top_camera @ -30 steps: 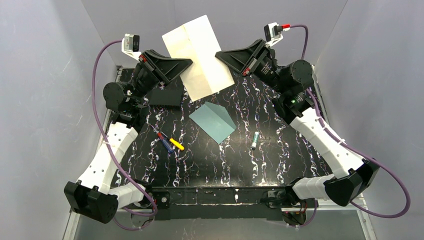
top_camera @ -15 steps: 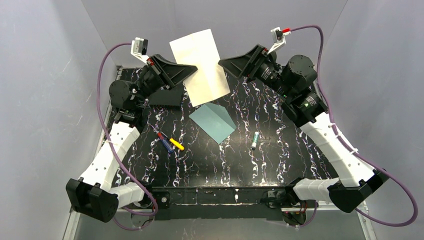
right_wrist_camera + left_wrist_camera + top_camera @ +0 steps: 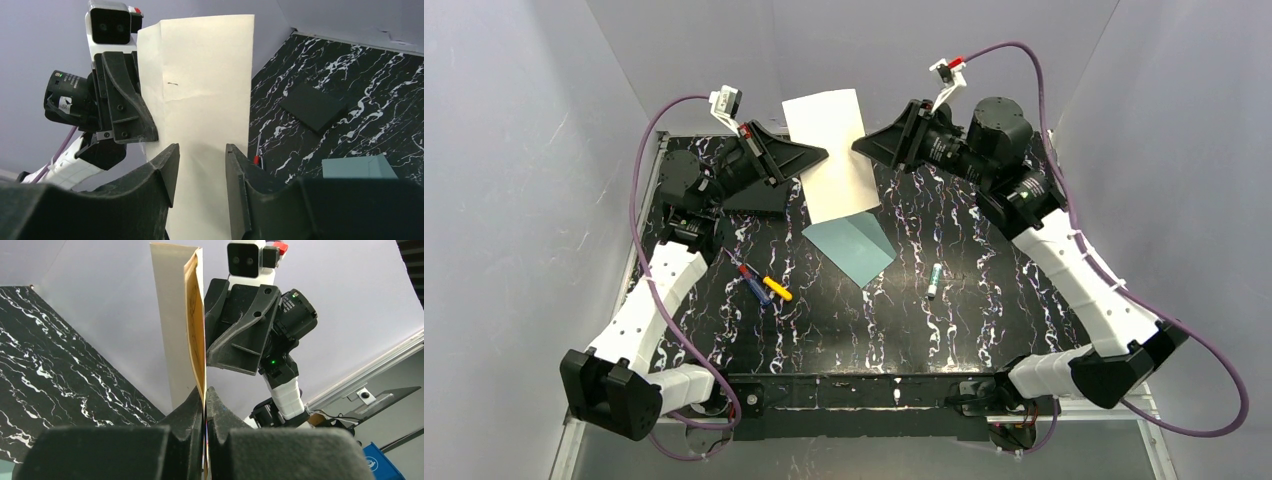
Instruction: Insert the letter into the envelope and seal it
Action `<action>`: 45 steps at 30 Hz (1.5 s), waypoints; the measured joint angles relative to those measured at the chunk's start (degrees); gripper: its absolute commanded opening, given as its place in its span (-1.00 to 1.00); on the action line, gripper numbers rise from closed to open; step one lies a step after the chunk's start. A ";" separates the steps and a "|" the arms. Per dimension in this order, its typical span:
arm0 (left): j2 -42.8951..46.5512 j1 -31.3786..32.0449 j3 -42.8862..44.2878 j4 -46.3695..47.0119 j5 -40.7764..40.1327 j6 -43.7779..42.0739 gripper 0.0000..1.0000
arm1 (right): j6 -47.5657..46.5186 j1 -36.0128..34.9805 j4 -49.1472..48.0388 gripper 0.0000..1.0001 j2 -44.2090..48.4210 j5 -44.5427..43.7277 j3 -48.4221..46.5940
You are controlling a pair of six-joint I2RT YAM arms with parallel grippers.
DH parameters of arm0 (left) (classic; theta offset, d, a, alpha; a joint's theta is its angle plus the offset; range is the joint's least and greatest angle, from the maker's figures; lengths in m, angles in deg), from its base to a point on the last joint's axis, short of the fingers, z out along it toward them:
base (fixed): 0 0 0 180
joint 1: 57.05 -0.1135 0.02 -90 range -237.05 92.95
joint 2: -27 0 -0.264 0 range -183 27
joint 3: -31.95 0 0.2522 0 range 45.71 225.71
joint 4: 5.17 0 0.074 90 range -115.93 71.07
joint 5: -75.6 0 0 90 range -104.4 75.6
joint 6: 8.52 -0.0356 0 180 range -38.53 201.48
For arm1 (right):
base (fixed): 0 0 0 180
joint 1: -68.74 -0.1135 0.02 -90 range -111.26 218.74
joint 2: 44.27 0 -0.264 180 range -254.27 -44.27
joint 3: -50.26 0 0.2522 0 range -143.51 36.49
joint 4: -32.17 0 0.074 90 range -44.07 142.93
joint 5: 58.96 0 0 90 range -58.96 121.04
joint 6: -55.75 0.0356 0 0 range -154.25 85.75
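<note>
**Letter held in the air by the left tool**

The left tool (image 3: 823,154) is pinched tight on the left edge of the cream letter (image 3: 836,128), raised over the far side of the table (image 3: 984,290). The teal envelope (image 3: 849,247) lies flat below. The right tool (image 3: 856,147) sits just beside the letter's right edge, jaws partly apart.

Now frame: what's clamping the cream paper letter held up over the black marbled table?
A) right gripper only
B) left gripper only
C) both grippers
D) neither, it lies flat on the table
B: the left gripper is pinched shut on the edge of the cream paper letter, while the right gripper has its fingers apart with a clear gap between them.
</note>
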 measured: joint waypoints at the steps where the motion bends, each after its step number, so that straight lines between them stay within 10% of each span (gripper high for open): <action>1: -0.20 0.00 0.00 -0.07 0.28 -0.04 -1.00 | 0.31 0.00 -0.07 -0.10 -0.46 0.83 0.02; 7: -0.74 0.00 -0.02 -0.50 1.60 -0.11 -1.00 | 2.45 0.00 -2.49 -0.02 -1.75 4.98 1.01; 12: -0.76 0.00 -0.02 -0.50 3.41 -0.17 -1.00 | 6.97 0.00 -8.48 0.52 -2.23 7.93 3.50; 22: -2.05 0.00 0.09 -0.52 6.43 -0.28 -1.00 | 14.16 0.00 -21.70 0.53 -4.28 10.29 7.39; 40: -4.04 0.00 0.09 -0.48 7.61 0.35 -1.00 | 16.00 -0.11 -27.28 -0.69 -7.06 11.82 6.73; 45: -4.33 0.00 0.11 -0.46 7.19 0.94 -0.60 | 16.39 -0.11 -28.17 -0.86 -7.06 11.74 6.73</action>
